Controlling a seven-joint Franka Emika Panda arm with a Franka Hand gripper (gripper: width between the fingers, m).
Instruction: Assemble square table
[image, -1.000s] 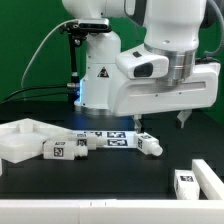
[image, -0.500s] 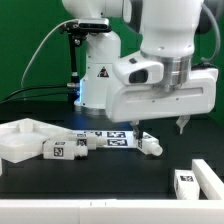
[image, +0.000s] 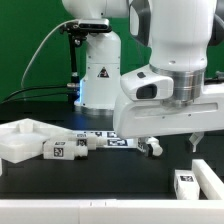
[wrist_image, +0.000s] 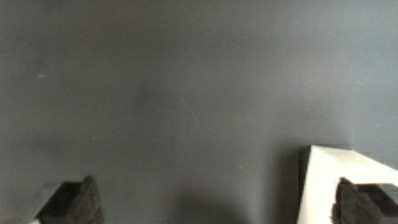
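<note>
Hand (image: 172, 146) in the exterior view now sits lower and further toward frame right than a second ago, jaws wide apart, nothing held. Square top (image: 18, 140) lies at the left edge on the bench (image: 100, 172), first leg (image: 62, 150) beside it. Second leg (image: 184, 183) lies lower right, near the hand. Probably lining up on that leg, no grasp yet. Wrist view: fingertips (wrist_image: 71, 203) spread over bare bench; white edge (wrist_image: 329, 165) by one tip, can't tell what.
</note>
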